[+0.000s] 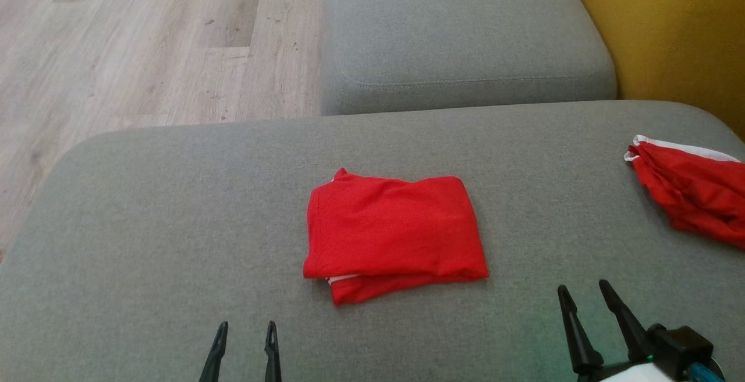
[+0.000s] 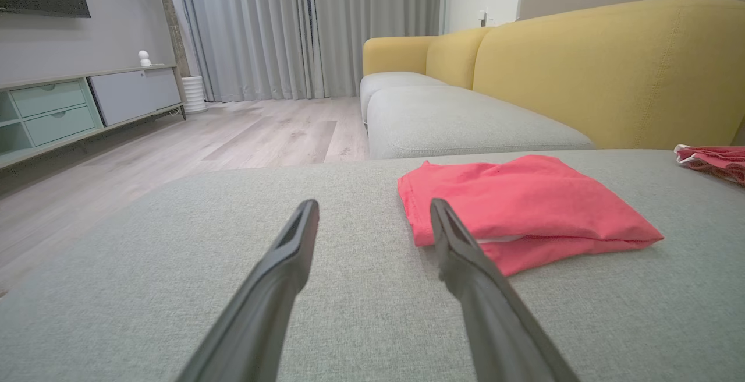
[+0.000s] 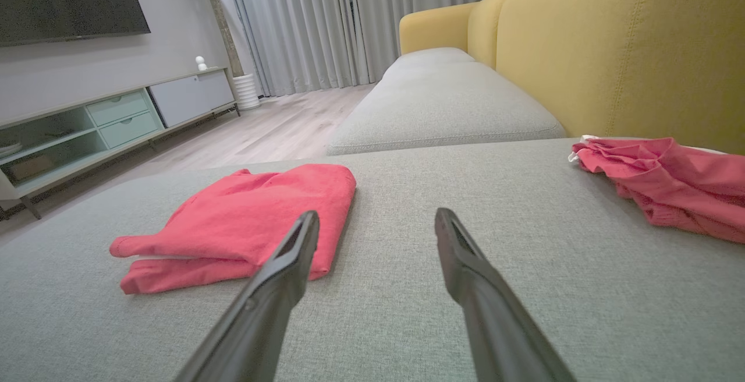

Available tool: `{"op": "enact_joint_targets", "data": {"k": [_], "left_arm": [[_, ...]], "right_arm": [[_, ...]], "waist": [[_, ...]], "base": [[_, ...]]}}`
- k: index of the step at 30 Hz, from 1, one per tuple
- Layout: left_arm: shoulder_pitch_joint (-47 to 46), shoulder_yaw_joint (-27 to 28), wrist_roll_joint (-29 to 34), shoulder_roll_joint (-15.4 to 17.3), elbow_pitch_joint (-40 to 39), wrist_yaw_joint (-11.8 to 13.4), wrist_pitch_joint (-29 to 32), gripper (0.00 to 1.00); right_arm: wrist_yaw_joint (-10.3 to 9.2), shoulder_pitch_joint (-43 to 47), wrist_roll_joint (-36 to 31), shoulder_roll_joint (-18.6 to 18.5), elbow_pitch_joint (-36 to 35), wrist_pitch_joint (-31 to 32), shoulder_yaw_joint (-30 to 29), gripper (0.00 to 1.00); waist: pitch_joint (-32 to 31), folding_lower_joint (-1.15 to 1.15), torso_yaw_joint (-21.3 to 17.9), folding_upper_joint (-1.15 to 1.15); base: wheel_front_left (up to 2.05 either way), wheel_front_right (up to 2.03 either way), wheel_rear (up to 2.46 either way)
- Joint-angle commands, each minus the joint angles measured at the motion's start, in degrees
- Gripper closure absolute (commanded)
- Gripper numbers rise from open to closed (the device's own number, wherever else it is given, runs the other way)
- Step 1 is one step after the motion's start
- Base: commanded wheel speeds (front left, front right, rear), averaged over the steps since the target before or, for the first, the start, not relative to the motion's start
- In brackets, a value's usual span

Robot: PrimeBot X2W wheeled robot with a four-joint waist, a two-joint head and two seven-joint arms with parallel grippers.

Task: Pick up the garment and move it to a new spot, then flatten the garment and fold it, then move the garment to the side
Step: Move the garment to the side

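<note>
The left gripper (image 1: 247,326) and right gripper (image 1: 582,286) sit nearest the head camera, pointing up from the bottom edge. Each has its two fingers spread wide with nothing between them. The garment (image 1: 396,225), red and folded into a rough rectangle, lies in the middle of the grey cushion (image 1: 145,207), with a white edge showing between its layers at the near left corner. It lies ahead of both grippers and between them, forward and right of the left one, forward and left of the right one, touching neither. A second cloth (image 1: 692,195), red with white trim, lies crumpled at the cushion's right edge, well apart from the garment and ahead of the right gripper. Beyond the cushion is another grey seat (image 1: 465,32), with a yellow backrest (image 1: 669,27) to its right and a wood floor (image 1: 145,38) to its left. Across the floor stands a cabinet (image 3: 186,94). Its drawers (image 3: 119,117) are shut, and its open shelf (image 3: 41,149) holds something flat, too blurred to name. Beside it, a white pot (image 3: 245,91) holds a plant (image 3: 218,15).
</note>
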Motion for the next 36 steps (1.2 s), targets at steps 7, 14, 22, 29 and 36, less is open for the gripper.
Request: {"op": "enact_joint_targets", "data": {"k": [7, 14, 22, 29, 36], "left_arm": [[-3.05, 2.56, 0.73, -1.10, -1.58, -0.90, -0.70, 0.00], [-3.31, 2.49, 1.57, -1.38, -1.33, -1.33, -0.70, 0.00], [-4.24, 1.80, 2.30, -1.61, -1.30, -1.46, -0.70, 0.00], [-5.46, 0.63, 1.97, -1.85, -0.57, -1.27, -0.70, 0.00], [-8.15, -1.14, 1.73, -1.99, -0.57, -1.06, -0.70, 0.00]], "right_arm": [[-0.04, -0.97, -0.84, -0.39, -1.95, -0.76, 0.96, 0.00], [-0.04, -0.58, -0.67, -0.32, -1.46, -0.76, 0.72, 0.00], [-0.04, -4.02, 5.96, -1.53, 3.71, -0.22, 2.98, 0.00], [-0.04, -13.14, 16.16, -2.80, 9.51, 10.62, 3.37, 0.00], [-0.04, -22.52, 23.47, -4.12, 15.26, 19.59, 1.76, 0.00]], "waist": [[0.11, 0.00, 0.63, 0.00], [0.51, 0.00, 2.43, 0.00], [3.83, 0.00, 6.99, 0.00], [7.19, 0.00, 10.94, 0.00], [11.01, 0.00, 13.29, 0.00]], "base": [[0.00, 0.00, 0.00], [0.00, 0.00, 0.00], [0.00, 0.00, 0.00], [0.00, 0.00, 0.00], [0.00, 0.00, 0.00]]}}
